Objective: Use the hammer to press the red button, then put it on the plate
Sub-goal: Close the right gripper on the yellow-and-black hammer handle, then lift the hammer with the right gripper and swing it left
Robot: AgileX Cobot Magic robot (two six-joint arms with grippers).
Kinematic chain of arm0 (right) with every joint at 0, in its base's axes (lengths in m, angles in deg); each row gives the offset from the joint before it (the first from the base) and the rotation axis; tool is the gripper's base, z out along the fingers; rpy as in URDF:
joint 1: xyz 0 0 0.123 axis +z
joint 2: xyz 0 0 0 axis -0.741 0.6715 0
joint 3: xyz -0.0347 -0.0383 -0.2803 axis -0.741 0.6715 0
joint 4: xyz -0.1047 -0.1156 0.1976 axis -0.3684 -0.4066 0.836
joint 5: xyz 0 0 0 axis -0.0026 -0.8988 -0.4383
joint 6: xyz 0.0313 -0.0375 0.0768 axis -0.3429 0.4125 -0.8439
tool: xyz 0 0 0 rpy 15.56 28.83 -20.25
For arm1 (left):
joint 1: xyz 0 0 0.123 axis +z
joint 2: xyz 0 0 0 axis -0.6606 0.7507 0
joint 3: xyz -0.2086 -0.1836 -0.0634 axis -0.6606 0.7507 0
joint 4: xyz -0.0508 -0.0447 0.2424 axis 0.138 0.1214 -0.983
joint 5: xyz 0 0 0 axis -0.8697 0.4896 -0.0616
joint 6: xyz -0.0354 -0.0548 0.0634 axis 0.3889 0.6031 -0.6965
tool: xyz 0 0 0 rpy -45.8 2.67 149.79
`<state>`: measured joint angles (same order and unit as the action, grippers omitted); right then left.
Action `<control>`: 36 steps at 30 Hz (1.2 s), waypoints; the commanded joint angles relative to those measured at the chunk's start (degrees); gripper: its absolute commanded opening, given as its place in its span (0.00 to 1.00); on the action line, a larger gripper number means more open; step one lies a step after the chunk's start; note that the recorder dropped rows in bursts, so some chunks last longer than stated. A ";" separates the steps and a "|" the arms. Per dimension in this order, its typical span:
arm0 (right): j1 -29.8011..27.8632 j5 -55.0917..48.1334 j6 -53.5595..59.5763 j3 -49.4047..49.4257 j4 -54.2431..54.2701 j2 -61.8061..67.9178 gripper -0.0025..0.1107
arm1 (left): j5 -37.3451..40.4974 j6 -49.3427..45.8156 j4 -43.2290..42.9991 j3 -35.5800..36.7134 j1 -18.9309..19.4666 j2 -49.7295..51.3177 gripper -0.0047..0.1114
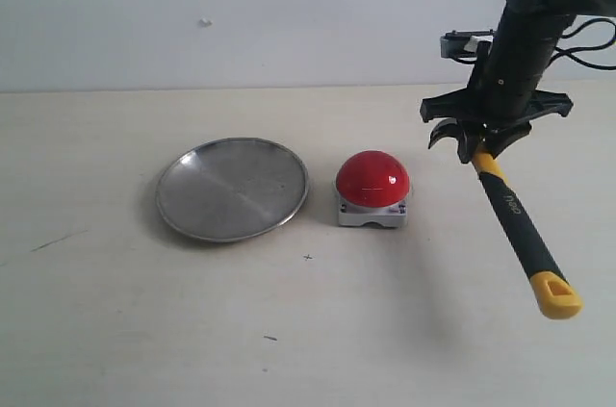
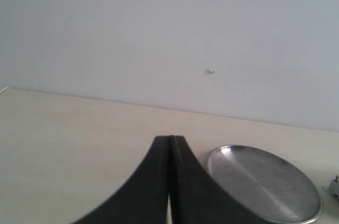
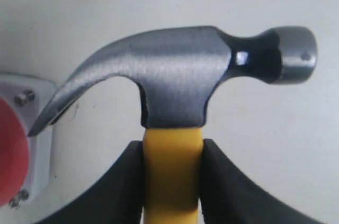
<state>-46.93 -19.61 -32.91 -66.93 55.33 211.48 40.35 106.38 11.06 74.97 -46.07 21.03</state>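
Note:
My right gripper (image 1: 478, 144) is shut on the hammer (image 1: 520, 224) at its yellow neck and holds it off the table, to the right of the red button (image 1: 372, 179). The black handle slants toward the front right and ends in a rounded yellow butt. In the right wrist view the dark metal head (image 3: 185, 75) juts past the right gripper (image 3: 172, 150), its claw tip near the red button (image 3: 10, 150) and its grey base. The silver plate (image 1: 233, 188) lies left of the button with nothing on it. My left gripper (image 2: 170, 140) is shut and holds nothing, with the plate (image 2: 265, 187) beside it.
The pale table (image 1: 308, 330) runs back to a plain white wall (image 1: 241, 12). A few small dark marks dot the front of the tabletop. The right arm's cables hang at the upper right.

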 commanded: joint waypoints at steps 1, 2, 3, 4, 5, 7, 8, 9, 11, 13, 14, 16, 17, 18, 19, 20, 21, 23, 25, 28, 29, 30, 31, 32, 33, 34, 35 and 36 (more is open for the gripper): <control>-0.22 10.90 3.58 14.21 7.91 -10.81 0.02 | 0.06 -0.06 -0.33 -0.02 0.07 -0.38 0.04; -0.22 12.66 5.09 17.59 10.37 -13.04 0.02 | 0.06 -0.06 -0.33 -0.02 0.07 -0.38 0.04; -0.22 13.98 6.72 20.66 12.80 -15.24 0.02 | 0.06 -0.06 -0.33 -0.02 0.07 -0.38 0.04; -0.22 14.98 7.67 22.90 14.47 -17.33 0.02 | 0.06 -0.06 -0.33 -0.02 0.07 -0.38 0.04; -0.22 15.74 8.73 25.53 16.14 -18.96 0.02 | 0.06 -0.06 -0.33 -0.02 0.07 -0.38 0.04; -0.22 17.42 12.22 30.28 21.32 -23.00 0.02 | 0.06 -0.06 -0.33 -0.02 0.07 -0.38 0.04; -0.22 18.33 14.24 32.48 23.77 -25.07 0.02 | 0.06 -0.06 -0.33 -0.02 0.07 -0.38 0.04; -0.22 20.13 17.76 36.20 28.87 -28.47 0.02 | 0.06 -0.06 -0.33 -0.02 0.07 -0.38 0.04; -0.22 21.08 21.76 39.96 34.97 -31.63 0.02 | 0.06 -0.06 -0.33 -0.02 0.07 -0.38 0.04; -0.22 21.85 30.55 45.08 47.06 -35.03 0.02 | 0.06 -0.06 -0.33 -0.02 0.07 -0.38 0.04; -0.22 22.10 33.86 47.06 51.51 -36.10 0.02 | 0.06 -0.06 -0.33 -0.02 0.07 -0.38 0.04; -0.22 22.19 47.39 52.06 67.66 -38.29 0.02 | 0.06 -0.06 -0.33 -0.02 0.07 -0.38 0.04; -0.03 20.55 54.82 54.89 77.30 -39.18 0.02 | 0.06 -0.06 -0.33 -0.02 0.07 -0.38 0.04; 0.56 20.04 57.78 56.14 81.28 -39.46 0.02 | 0.06 -0.06 -0.33 -0.02 0.07 -0.38 0.04; 2.22 19.85 61.54 57.66 86.94 -39.93 0.02 | 0.06 -0.06 -0.33 -0.02 0.07 -0.38 0.04; 3.33 20.16 62.59 58.10 88.57 -39.97 0.02 | 0.06 -0.06 -0.33 -0.02 0.07 -0.38 0.04; 5.60 21.67 63.57 58.22 90.65 -39.97 0.02 | 0.06 -0.04 -0.69 -0.02 0.07 -0.38 0.04; 9.13 24.06 69.35 58.22 97.63 -39.97 0.02 | -0.49 -0.74 -1.12 -0.02 0.07 -0.38 0.04; 10.70 26.30 71.53 56.95 97.63 -39.97 0.02 | -4.27 -4.20 -1.40 -0.02 0.07 -0.38 0.04; 10.83 26.57 71.53 54.80 97.63 -39.52 0.02 | -7.03 -3.50 -1.30 -0.02 0.07 -0.38 0.04; 10.83 26.57 71.53 54.38 97.63 -39.42 0.02 | -8.15 -2.17 -1.14 -0.02 0.07 -0.38 0.04; 10.83 26.82 71.53 54.07 97.63 -39.15 0.02 | -9.19 1.91 -1.14 -0.02 0.07 -0.38 0.04; 10.83 27.61 71.53 53.94 97.63 -39.04 0.02 | -9.61 4.71 -1.14 -0.02 0.07 -0.38 0.04; 10.83 28.30 71.53 53.48 97.63 -38.70 0.02 | -9.91 6.69 -1.14 -0.02 0.07 -0.38 0.04; 10.83 28.72 71.53 53.33 97.63 -38.14 0.02 | -9.89 7.71 -1.14 -0.02 0.07 -0.38 0.04; 10.83 29.30 71.53 52.92 97.63 -37.59 0.02 | -9.78 7.72 -1.14 -0.02 0.07 -0.38 0.04; 10.83 29.56 71.53 52.69 97.63 -37.06 0.02 | -9.48 7.72 -1.14 -0.02 0.07 -0.38 0.04; 10.83 29.83 71.53 52.08 97.63 -36.30 0.02 | -8.97 7.72 -1.14 -0.02 0.07 -0.38 0.04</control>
<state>-36.28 10.35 37.92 -13.03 151.01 174.18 31.66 112.40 10.01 74.97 -46.07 21.03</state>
